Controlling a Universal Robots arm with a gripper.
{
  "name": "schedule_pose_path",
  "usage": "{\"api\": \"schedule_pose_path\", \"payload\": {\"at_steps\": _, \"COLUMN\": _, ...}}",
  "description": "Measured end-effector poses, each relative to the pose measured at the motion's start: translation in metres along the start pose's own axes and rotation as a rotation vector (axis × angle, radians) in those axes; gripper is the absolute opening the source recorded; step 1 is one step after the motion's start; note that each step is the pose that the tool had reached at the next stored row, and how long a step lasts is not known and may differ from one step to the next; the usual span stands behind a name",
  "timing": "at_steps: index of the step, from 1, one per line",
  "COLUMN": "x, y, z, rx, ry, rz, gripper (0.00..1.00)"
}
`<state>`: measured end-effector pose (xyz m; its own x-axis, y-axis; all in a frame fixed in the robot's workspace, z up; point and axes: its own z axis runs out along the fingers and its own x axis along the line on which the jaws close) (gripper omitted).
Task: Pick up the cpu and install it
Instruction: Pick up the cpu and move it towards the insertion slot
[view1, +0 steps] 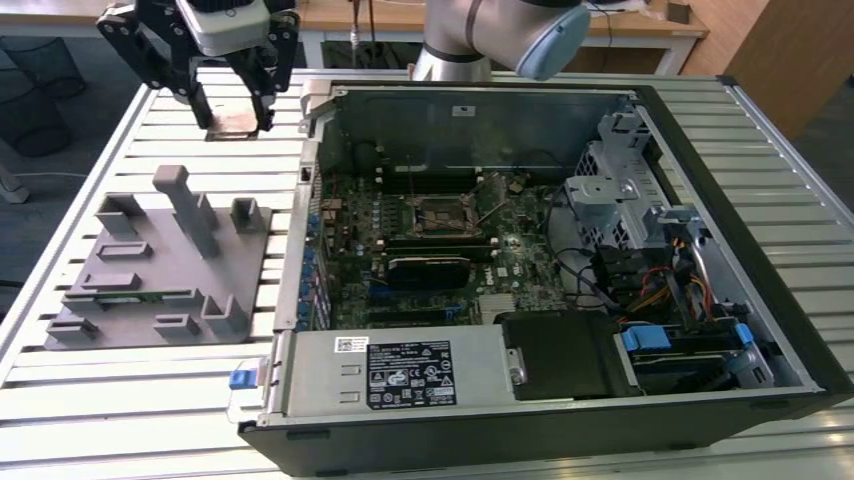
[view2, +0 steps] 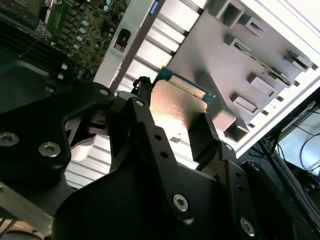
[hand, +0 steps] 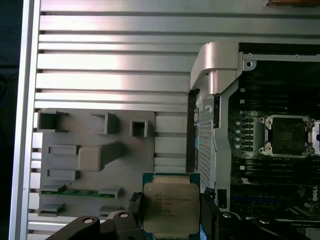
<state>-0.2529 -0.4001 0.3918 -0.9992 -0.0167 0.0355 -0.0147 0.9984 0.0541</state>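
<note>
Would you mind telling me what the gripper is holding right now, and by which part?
The gripper holds the cpu, clamped by two opposite side edges.

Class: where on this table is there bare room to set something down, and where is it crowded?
Bare slats in front of the grey fixture; more beyond it, beside the case corner. Crowded: inside the case and among the fixture's posts.
</note>
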Motion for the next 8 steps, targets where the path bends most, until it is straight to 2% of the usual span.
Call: {"api": "schedule_pose_path", "payload": {"at_steps": 8, "x": -0.0157, "y": -0.0004, "z": 0.0016, "rx": 0.0000, "ry": 0.0000, "rz": 0.000, "gripper": 0.54}}
